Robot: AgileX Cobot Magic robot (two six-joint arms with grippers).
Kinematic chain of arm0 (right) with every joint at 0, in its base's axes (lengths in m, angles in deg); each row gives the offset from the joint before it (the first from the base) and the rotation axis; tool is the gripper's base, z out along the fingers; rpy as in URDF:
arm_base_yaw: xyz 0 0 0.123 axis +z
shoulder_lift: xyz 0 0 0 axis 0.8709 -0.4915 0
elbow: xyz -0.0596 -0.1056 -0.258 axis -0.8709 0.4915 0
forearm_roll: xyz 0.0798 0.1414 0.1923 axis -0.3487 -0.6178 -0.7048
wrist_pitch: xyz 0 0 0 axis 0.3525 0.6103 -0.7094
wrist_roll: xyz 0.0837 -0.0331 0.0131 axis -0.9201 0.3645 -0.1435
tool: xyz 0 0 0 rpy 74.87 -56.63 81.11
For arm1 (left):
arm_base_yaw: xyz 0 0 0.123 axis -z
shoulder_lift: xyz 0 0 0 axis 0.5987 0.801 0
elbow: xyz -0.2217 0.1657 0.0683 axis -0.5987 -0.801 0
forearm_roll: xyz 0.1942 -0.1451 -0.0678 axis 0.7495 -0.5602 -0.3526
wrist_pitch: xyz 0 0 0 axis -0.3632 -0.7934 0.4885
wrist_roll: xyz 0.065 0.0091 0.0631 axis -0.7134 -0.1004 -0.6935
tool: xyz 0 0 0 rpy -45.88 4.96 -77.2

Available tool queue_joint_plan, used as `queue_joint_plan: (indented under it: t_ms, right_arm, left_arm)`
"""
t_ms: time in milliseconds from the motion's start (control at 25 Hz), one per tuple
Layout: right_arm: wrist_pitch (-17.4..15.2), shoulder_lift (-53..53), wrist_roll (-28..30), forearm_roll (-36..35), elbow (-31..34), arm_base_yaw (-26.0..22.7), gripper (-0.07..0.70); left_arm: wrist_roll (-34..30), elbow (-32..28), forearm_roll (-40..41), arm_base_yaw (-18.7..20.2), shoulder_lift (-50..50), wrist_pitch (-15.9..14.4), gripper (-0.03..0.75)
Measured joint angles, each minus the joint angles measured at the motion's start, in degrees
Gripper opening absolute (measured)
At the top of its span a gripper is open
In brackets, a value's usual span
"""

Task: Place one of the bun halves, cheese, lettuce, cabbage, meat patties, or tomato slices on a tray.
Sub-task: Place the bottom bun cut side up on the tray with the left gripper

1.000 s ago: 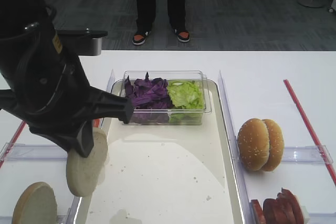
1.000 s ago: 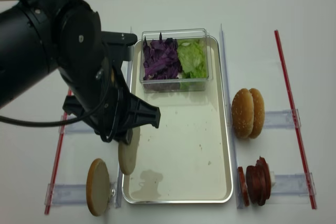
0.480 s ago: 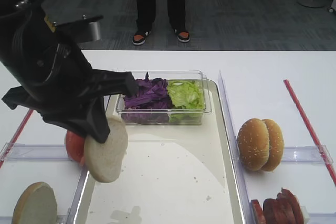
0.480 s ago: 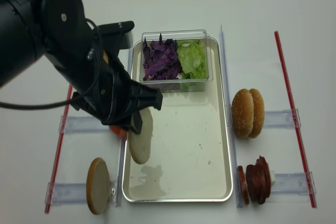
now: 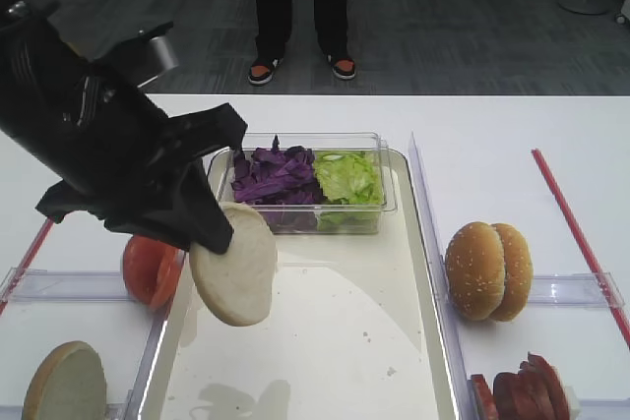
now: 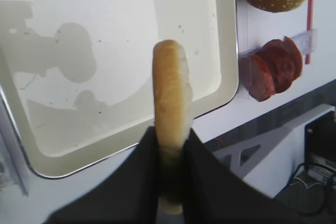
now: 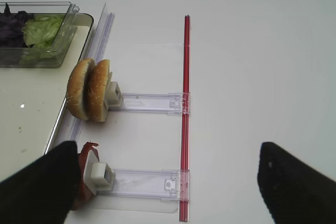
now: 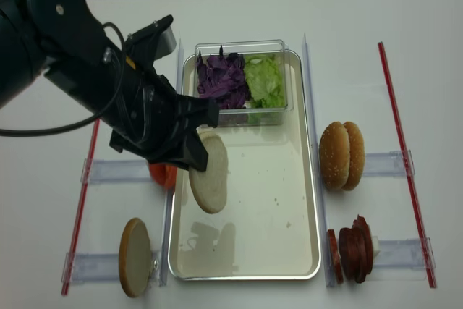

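The left claw (image 6: 170,182) is clamped on 1 bun half (image 8: 208,180), which is pinched by its edge between the 2 dark fingers (image 6: 144,174). In the left wrist view the bun is seen edge-on, held upright, with its tan crust toward the camera. In the high views its pale cut face is turned outward, and it is carried above the left part of the tray (image 8: 289,200), clear of the floor, with its shadow thrown on the cream surface below.

For the step in hand to be done well, the bun should be brought lower over the open floor of the tray, nearer than the clear tub (image 5: 307,184) of purple cabbage (image 5: 271,176) and green lettuce (image 5: 346,177), and kept away from the left rim. It should be tipped toward flat before it is let go, since a bun dropped on edge is likely to roll or fall against the rim. The claw should be opened only when the bun is close to the floor.

The right claw (image 7: 157,192) is seen only as 2 dark fingertips at the near corners of its own view, set wide apart with nothing between them, near the patties (image 8: 354,247).

A 2nd bun half (image 8: 134,257) is left standing in its holder at the near left, and the tomato slices (image 5: 151,269) are just left of the tray.
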Motion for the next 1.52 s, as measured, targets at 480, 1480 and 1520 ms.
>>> queue_joint_plan:
  t_ms: [480, 1480, 1520]
  right_arm:
    - [0.00, 0.00, -0.22, 0.00, 0.00, 0.00, 0.693]
    - [0.12, 0.00, 0.00, 0.00, 0.00, 0.00, 0.693]
    - [0.12, 0.00, -0.02, 0.00, 0.00, 0.00, 0.693]
  left_arm:
    - [-19.97, -10.03, -21.94, -6.06, 0.40, 4.09, 0.064]
    - [-42.05, -13.49, -46.53, -3.65, 17.13, 5.65, 0.062]
    - [-42.70, -13.49, -46.65, -3.65, 17.91, 6.40, 0.062]
